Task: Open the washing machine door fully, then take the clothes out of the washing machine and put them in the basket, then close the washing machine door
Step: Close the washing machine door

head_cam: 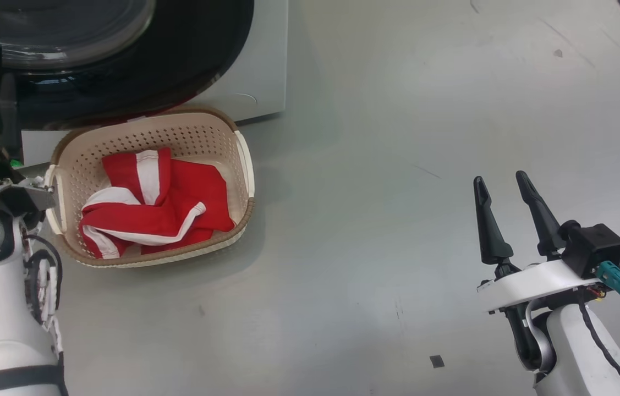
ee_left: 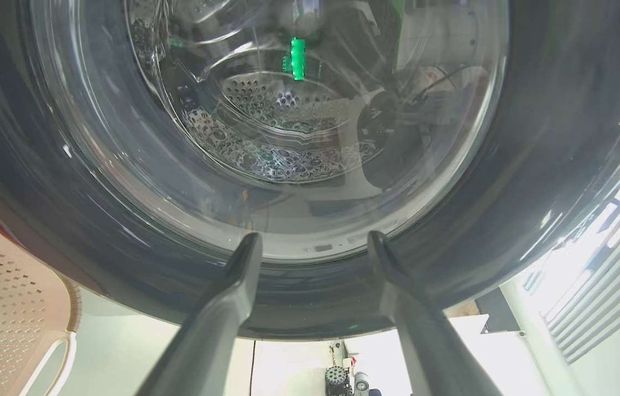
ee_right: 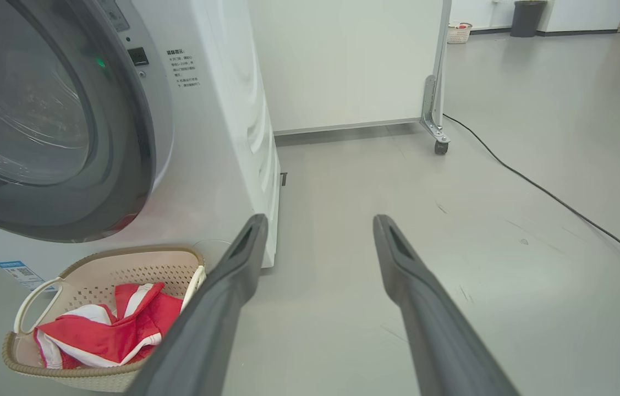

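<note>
left jaws apart, close before door [ee_left: 554, 165]

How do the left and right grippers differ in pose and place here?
The left gripper points at the washing machine door from close by; the right gripper points over bare floor. The left gripper is near the basket; the right gripper is far from it. Both stand open, holding nothing.

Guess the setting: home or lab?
Probably a lab or test hall, not a home: the washing machine stands on a wide grey floor, beside a wheeled partition, a loose cable trailing past.
</note>
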Motion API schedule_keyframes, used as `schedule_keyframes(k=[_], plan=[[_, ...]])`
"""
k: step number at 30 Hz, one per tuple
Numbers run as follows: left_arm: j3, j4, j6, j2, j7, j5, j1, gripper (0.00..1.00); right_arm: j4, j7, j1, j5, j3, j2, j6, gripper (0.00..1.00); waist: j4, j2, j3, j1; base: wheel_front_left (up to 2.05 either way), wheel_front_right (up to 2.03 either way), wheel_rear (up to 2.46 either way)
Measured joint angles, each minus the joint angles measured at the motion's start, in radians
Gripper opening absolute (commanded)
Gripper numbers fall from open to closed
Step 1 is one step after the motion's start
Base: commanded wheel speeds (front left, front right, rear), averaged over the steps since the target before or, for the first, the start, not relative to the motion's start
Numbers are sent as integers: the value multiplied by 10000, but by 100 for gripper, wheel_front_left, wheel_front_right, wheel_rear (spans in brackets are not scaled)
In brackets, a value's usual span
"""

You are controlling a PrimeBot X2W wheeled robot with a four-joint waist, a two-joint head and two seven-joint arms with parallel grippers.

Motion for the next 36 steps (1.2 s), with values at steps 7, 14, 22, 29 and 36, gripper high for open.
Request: schedule_keyframes(k=[7, 14, 22, 29, 36], plan=[[-428, -1118, 0, -98, -585, 297, 901, 100, 119, 0, 193, -113, -115, -230, -2, 100, 581, 0, -518, 0, 0, 0, 0], [-1496, -2194, 0, -75, -1498, 2232, 2085, 100, 259, 0, 424, -186, -134, -378, -2, 100, 1101, 0, -1118, 0, 0, 0, 0], [-2452, -2888, -6, 773, -2982, 5101, 3625, 100, 372, 0, 658, -286, -63, -418, -2, 100, 1455, 0, -1881, -1, 0, 0, 0], [-3024, -2955, -8, 1223, -3883, 7250, 4872, 100, 405, 2, 1034, -343, -82, -504, -50, 100, 1645, 0, -2483, -1, 0, 0, 0], [-3442, -3032, 560, 1365, -4380, 8472, 5825, 100, 374, 4, 1280, -343, -61, -523, -90, 100, 1808, 0, -2893, -1, 0, 0, 0]])
